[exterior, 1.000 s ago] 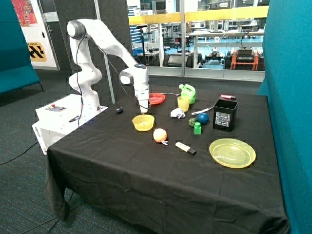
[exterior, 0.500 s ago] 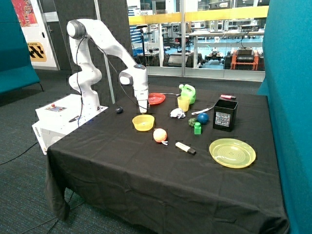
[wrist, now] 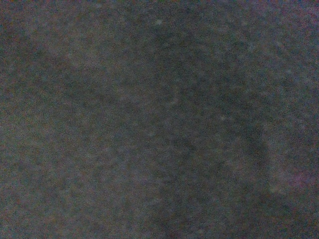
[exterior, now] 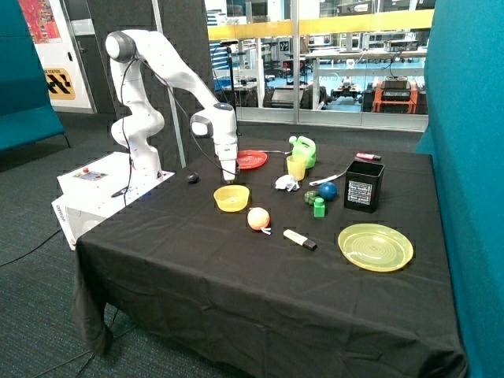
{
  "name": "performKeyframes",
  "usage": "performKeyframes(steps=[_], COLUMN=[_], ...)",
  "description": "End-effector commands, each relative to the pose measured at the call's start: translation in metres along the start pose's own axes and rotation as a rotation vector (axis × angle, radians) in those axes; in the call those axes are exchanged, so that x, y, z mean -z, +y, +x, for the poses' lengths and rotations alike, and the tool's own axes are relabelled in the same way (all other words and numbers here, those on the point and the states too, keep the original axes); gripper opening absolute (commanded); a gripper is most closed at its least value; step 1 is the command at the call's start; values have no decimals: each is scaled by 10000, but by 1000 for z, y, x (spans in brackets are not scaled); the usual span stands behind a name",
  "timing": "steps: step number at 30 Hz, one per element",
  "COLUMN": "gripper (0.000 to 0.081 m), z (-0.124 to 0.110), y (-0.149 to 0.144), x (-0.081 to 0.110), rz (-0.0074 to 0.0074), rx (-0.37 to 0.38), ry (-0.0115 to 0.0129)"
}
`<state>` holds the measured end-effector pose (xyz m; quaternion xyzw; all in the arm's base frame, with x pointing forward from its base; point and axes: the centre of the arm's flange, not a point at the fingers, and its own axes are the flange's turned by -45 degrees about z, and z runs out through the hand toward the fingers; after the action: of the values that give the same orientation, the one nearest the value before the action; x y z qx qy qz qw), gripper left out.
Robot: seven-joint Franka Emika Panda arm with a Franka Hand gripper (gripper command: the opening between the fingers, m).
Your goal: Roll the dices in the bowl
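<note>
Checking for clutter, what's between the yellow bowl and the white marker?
In the outside view, an orange ball sits between the bowl and the marker; otherwise only black cloth.

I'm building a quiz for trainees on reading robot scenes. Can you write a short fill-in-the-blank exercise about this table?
1. The gripper hangs just above the far rim of the small ____ bowl.
2. The tablecloth is ____ in colour.
3. The marker lies between the orange ball and the wide yellow-green ____.
4. Behind the bowl, near the arm, lies a flat ____ plate.

Missing words: yellow; black; plate; red
</note>
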<state>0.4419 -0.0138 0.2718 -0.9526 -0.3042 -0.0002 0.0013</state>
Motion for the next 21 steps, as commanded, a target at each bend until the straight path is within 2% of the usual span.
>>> performKeyframes(steps=[1, 5, 11, 21], gripper=[181, 157, 178, 185], z=[0, 5, 15, 12], y=[-10, -8, -1, -2], x=[2, 2, 3, -2], rz=[-24, -24, -24, -24], rx=[56, -135, -372, -441], ry=[-12, -12, -12, -12])
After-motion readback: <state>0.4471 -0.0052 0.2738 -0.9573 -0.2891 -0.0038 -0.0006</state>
